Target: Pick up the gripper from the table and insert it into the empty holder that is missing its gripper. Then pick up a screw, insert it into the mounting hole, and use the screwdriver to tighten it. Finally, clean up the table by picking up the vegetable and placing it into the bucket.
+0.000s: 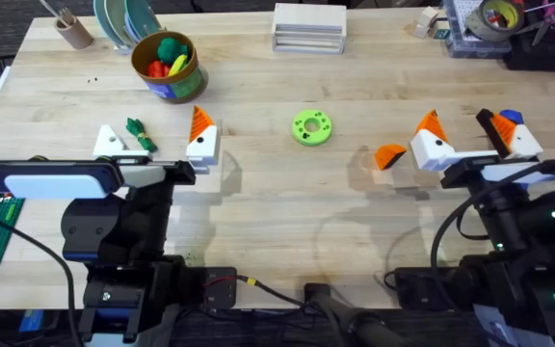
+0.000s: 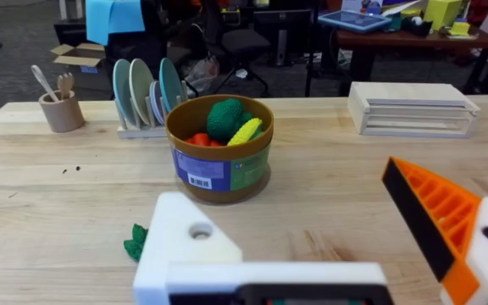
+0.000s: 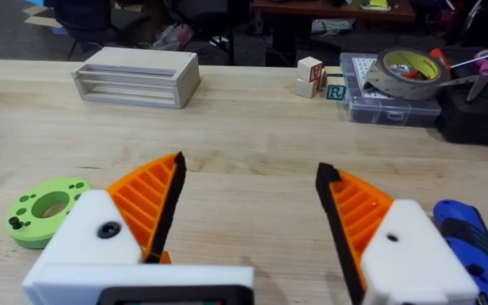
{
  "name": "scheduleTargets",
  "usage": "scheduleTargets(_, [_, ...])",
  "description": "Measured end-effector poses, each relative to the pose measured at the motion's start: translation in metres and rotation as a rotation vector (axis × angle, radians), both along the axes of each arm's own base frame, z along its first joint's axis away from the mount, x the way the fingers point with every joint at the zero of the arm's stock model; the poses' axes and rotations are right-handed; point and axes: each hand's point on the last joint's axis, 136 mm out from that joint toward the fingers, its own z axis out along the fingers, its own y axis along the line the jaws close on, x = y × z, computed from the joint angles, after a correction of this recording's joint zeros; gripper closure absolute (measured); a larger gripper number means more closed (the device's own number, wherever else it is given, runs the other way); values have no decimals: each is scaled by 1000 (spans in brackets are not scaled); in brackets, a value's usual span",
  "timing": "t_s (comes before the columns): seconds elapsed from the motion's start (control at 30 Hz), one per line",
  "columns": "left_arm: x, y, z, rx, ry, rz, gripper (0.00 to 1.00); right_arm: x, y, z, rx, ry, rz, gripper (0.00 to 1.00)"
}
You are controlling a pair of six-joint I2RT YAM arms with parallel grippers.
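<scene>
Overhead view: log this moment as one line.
left gripper open, one pad missing; right gripper open; orange finger loose on table; vegetable outside bucket

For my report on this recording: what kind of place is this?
Probably a robotics lab or workshop: a wooden table carries a tape roll on a parts box, and office chairs and desks stand behind.

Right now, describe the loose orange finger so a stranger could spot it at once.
Start at the green disc in the middle of the table, then look right. The orange finger lies flat on the wood beside the right pincer. Unlike the other orange fingers, it sits in no white mount.
</scene>
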Motion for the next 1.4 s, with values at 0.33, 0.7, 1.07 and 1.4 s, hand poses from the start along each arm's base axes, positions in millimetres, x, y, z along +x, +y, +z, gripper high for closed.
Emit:
scheduleTargets(0.33, [0, 1, 0, 2, 0, 4, 7, 0, 0, -1, 0, 6, -1, 9])
scheduleTargets(0.7, [-1, 9, 11, 8, -35, 54, 7, 0, 2, 0, 34, 3, 9, 10])
scheduleTargets(1.07, [-23, 29, 50, 24, 109, 170, 10, -18, 10, 32, 62, 111, 51, 9])
scheduleTargets(1.4, [-17, 46, 76, 75, 399, 263, 10, -21, 14, 93, 81, 236, 67, 10])
